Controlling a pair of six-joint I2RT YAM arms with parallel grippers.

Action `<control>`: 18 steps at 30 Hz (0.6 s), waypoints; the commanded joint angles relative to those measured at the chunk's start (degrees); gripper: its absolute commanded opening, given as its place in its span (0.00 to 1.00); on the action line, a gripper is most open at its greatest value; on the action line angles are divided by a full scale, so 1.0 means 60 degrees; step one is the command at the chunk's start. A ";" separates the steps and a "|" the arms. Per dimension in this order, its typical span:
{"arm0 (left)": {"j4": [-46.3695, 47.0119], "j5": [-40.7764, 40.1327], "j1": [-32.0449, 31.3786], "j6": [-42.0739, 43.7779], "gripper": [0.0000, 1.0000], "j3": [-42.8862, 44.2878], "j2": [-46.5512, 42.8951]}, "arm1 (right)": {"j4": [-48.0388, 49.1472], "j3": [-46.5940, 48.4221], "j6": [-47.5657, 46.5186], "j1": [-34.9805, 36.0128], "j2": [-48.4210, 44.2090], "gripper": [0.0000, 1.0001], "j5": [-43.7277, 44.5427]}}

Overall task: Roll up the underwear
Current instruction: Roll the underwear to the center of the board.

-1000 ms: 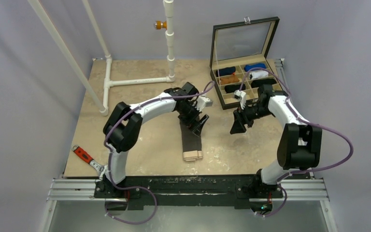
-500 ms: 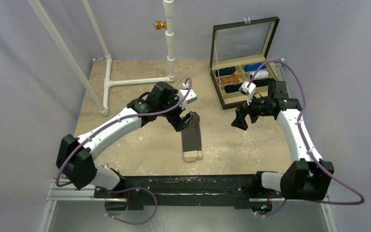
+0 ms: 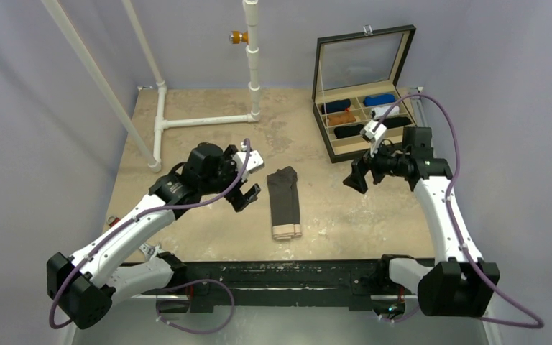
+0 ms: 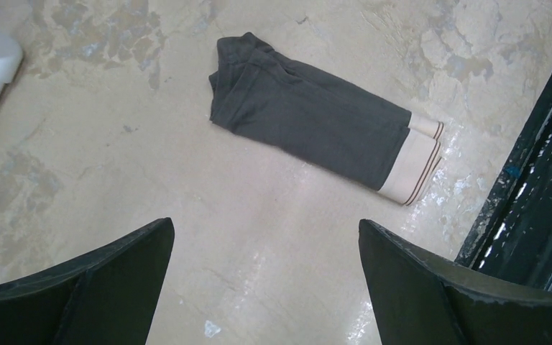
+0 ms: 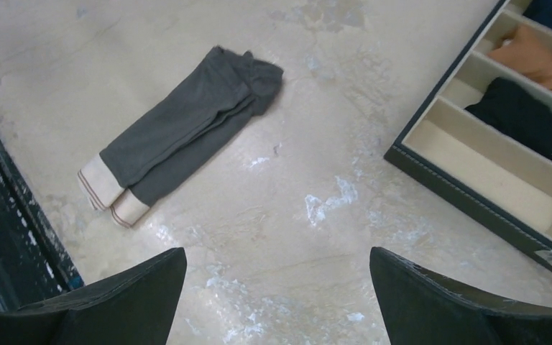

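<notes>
The underwear point(image 3: 284, 201) lies flat on the table, folded into a long narrow strip, dark grey with its pale tan waistband at the near end. It also shows in the left wrist view point(image 4: 309, 118) and the right wrist view point(image 5: 187, 126). My left gripper point(image 3: 246, 194) is open and empty, just left of the underwear, apart from it. My right gripper point(image 3: 354, 180) is open and empty, right of the underwear, above bare table.
A black compartment box point(image 3: 359, 115) with its lid up stands at the back right, holding navy, orange, white and black rolls; its front compartment point(image 5: 489, 172) is bare. A white pipe frame point(image 3: 201, 121) stands at the back left. A red-handled tool point(image 3: 124, 230) lies near the left front edge.
My left gripper has risen from the underwear's far end and drawn back left. The underwear now lies flat. My right gripper has risen and opened wider.
</notes>
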 commanded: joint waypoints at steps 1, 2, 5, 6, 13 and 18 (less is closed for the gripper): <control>-0.0846 -0.0339 0.0021 0.0914 1.00 0.0027 -0.0426 | -0.1644 0.0392 -0.1823 0.0127 0.1052 0.99 -0.0725; -0.1087 -0.0437 0.0021 0.0978 1.00 0.0022 -0.0441 | -0.1625 0.0283 -0.2091 0.0150 0.1060 0.99 -0.0838; -0.1602 -0.0685 0.0043 0.1265 1.00 -0.0052 -0.0536 | -0.1097 -0.0216 -0.2555 0.0858 0.0628 0.99 -0.0428; -0.1738 -0.0755 0.0050 0.1355 1.00 -0.0078 -0.0561 | -0.0758 -0.0382 -0.2531 0.1349 0.0441 0.99 0.0008; -0.2422 -0.0623 0.0167 0.1658 1.00 0.0035 -0.0484 | 0.0817 -0.0980 -0.2076 0.4454 0.0167 0.99 0.2477; -0.2241 -0.0628 0.0191 0.1813 0.99 -0.0189 -0.0334 | 0.1344 -0.1233 -0.2005 0.6270 0.0423 0.95 0.3454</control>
